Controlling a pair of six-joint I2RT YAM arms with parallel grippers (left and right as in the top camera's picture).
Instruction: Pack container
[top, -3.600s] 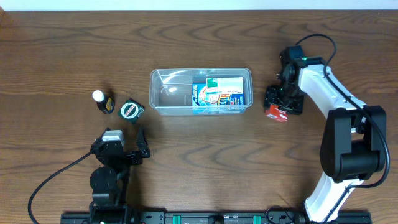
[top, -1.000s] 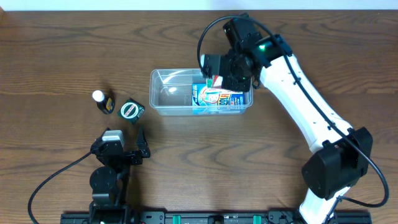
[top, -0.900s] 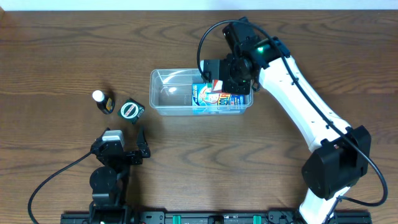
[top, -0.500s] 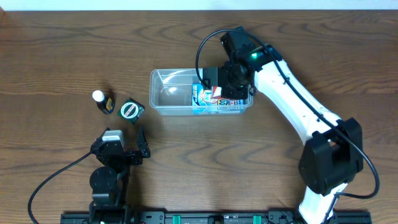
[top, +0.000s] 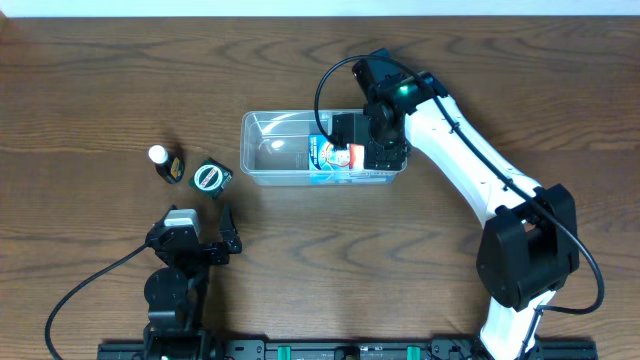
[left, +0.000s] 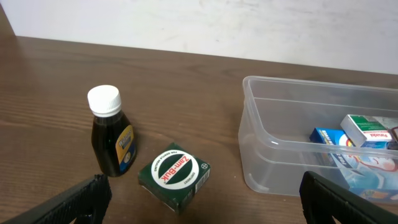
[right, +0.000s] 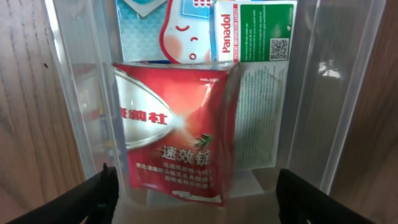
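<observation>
The clear plastic container (top: 270, 150) lies at the table's middle. A blue box (right: 155, 28) and a white-and-green Panadol box (right: 255, 31) lie in its right half. A red box (right: 177, 130) with a silver band lies inside it, on top of the blue box. My right gripper (top: 362, 150) hangs over that end, open. Its fingers (right: 93, 199) stand wide on both sides of the red box without touching it. My left gripper (top: 192, 235) rests open near the front left. A green Zam-Buk box (left: 174, 174) and a dark bottle (left: 109, 140) sit ahead of it.
The bottle (top: 165, 163) and green box (top: 211, 178) sit on the table left of the container. The container's left half (left: 292, 124) holds nothing. The right arm (top: 480, 170) reaches across from the front right.
The right gripper came in over the container with the red box, lowered slightly and opened, leaving the box inside. The left arm has not moved.
</observation>
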